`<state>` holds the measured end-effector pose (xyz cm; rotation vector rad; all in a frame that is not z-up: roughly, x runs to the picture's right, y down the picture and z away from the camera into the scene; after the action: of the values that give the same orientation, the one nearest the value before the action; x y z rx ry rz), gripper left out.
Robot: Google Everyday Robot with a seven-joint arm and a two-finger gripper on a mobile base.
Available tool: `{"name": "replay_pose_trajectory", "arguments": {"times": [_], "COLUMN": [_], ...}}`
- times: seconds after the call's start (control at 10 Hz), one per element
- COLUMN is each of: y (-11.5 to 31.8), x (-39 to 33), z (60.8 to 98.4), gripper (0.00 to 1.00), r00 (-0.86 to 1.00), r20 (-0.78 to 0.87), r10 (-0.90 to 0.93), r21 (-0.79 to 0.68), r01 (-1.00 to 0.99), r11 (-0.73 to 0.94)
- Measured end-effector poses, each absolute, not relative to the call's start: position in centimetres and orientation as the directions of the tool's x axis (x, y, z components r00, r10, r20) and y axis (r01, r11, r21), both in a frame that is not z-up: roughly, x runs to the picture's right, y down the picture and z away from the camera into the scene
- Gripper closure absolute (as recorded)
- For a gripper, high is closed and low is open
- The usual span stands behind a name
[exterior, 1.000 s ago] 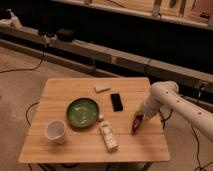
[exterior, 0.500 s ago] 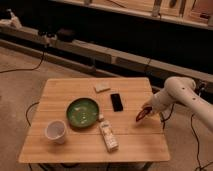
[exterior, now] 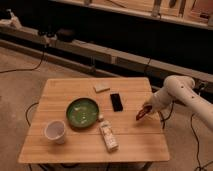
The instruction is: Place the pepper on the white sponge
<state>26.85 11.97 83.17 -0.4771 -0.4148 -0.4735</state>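
Over the right edge of the table (exterior: 142, 146), the gripper (exterior: 144, 111) hangs close above the wood. Its fingers are pressed together on the pepper (exterior: 140, 115), which slants down and to the left from them. Whether the pepper's lower tip touches the wood cannot be told. The arm (exterior: 176, 92) reaches in from the right, beyond the table edge.

Nearest on the left lies the black slab (exterior: 117, 102), with a strip of bare wood between it and the gripper. Farther left and toward the far edge, the white sponge (exterior: 101, 88) lies flat, well apart from the gripper. Left of the slab sits the green plate (exterior: 82, 112). Left and toward the front edge lies the white bar (exterior: 108, 136). The white cup (exterior: 55, 131) stands farthest left.

One second ago the gripper was lower and farther left, well to the right of the white bar. It has since moved right and upward with the pepper. The sponge, slab, plate, bar and cup have not shifted.
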Motion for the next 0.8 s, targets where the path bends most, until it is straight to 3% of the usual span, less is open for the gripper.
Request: {"name": "replay_pose_trajectory", "arguments": {"times": [0.4, 0.8], "y": [5.0, 1.9], "x": [27.0, 19.1], "z": [88.9, 92.7], "gripper": [1.00, 1.00], "r00": [0.822, 0.791], "r20": [0.440, 0.488], "r10": [-0.361, -0.368], "r21": [-0.309, -0.264], "r01": [0.516, 0.536], "r11": [0.799, 0.802]}}
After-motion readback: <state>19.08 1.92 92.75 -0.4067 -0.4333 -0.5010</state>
